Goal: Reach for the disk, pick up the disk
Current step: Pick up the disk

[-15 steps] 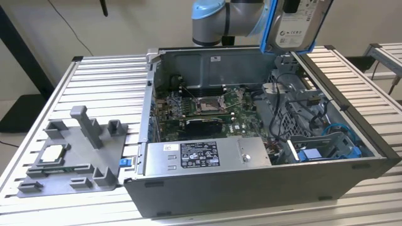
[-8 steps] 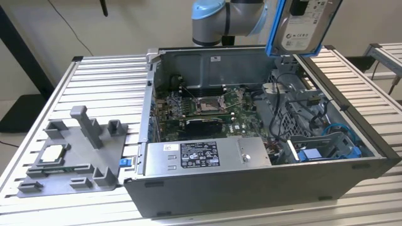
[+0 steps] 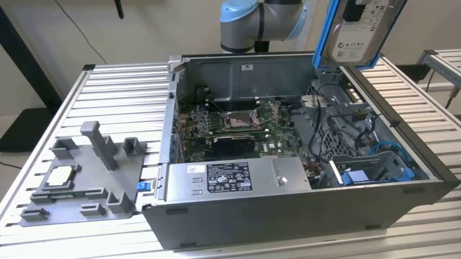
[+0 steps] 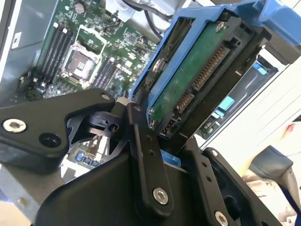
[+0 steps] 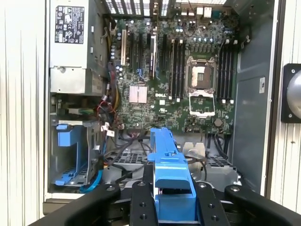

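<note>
Jaws of the gripper are clenched on the disk, gripping its blue bracket from both sides in both wrist views. The exterior view cuts off the disk's top and the gripper at the frame edge. Silver-grey with a white label, the disk hangs upright above the open computer case at about one o'clock, clear of the table.

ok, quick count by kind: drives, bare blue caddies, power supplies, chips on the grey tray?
disk: 1, blue-framed, gripped by the tool above the case
bare blue caddy: 1, in the case
power supply: 1
silver chip: 1, on the grey tray
Total: 4
</note>
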You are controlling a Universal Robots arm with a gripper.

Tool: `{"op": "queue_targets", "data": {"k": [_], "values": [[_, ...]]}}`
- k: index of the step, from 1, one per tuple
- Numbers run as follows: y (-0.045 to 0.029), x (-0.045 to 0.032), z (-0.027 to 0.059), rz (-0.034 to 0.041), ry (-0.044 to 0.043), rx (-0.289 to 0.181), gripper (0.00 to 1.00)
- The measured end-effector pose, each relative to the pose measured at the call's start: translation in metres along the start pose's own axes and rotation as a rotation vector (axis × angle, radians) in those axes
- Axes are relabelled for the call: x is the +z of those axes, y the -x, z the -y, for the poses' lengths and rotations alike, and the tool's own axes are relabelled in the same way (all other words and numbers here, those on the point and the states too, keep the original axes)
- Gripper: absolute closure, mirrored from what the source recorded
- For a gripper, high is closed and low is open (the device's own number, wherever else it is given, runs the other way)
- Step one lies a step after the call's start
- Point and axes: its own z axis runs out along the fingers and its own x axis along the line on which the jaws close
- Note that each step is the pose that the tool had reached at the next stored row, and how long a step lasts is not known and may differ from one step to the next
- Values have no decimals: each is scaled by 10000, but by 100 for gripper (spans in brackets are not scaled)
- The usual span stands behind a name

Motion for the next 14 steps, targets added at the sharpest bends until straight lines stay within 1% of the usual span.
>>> {"op": "queue_targets", "data": {"k": [6,14], "values": [[-122,-3,59,3,20,0,100],[-311,-7,63,4,30,0,100]]}}
